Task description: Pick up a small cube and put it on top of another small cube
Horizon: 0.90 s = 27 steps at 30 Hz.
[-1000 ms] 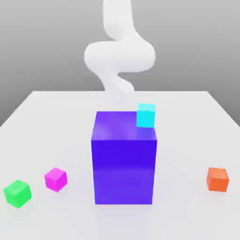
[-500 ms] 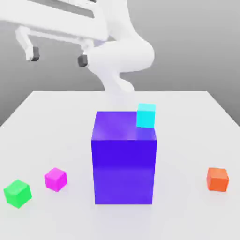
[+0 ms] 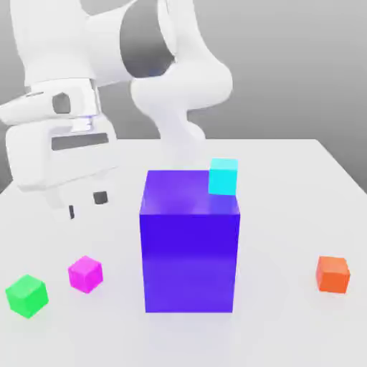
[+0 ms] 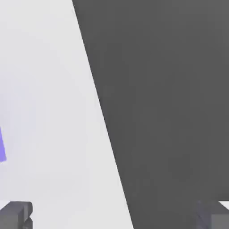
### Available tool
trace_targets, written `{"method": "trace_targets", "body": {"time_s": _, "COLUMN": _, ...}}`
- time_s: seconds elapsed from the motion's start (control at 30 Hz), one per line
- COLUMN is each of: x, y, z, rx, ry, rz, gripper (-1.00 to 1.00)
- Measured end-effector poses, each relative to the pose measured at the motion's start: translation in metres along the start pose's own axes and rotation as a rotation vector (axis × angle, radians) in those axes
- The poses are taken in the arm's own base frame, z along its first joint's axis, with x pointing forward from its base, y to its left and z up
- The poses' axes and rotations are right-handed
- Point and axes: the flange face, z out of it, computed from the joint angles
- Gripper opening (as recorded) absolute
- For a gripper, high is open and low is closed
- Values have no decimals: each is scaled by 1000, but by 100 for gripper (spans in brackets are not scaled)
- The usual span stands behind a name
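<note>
The small magenta cube sits on the white bench toward the exterior view's left, in front of and below my hand, untouched and square on its base. Just beside it, nearer that view's left edge, is the small green cube; the two are near each other but apart, with a gap between them. The big purple-blue block stands in the middle, with a cyan cube on its top rear corner, and a small orange cube lies well apart at the exterior view's right.

My hand hangs above the bench, behind and above the magenta cube, and it is released: in the hand view the two fingertips stand at opposite edges of the picture with bare bench and dark background between them, nothing held.

I judge the step in hand to be the approach to the magenta cube. To do it well I would first bring the hand straight over the cube, then turn the wrist so the fingers face two flat sides and not a corner. I would come down vertically, keeping clear of the green cube and the block's side wall, and clench only once the fingers bracket the cube's middle.
</note>
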Motion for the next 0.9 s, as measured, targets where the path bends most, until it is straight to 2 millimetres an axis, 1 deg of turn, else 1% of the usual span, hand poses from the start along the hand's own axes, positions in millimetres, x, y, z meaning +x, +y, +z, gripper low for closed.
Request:
{"method": "trace_targets", "body": {"time_s": 0.23, "x": -39, "y": -7, "z": 46, "rx": 50, "ry": -76, "rz": -273, "gripper": 0}}
{"method": "trace_targets", "body": {"time_s": 0.43, "x": -74, "y": -16, "z": 74, "rx": 99, "ry": -133, "rz": -508, "gripper": 0}}
{"method": "trace_targets", "body": {"time_s": 0.67, "x": -115, "y": -28, "z": 96, "rx": 160, "ry": -190, "rz": -784, "gripper": 0}}
{"method": "trace_targets", "body": {"time_s": 0.9, "x": -153, "y": -39, "z": 105, "rx": 222, "ry": -237, "rz": -1059, "gripper": 0}}
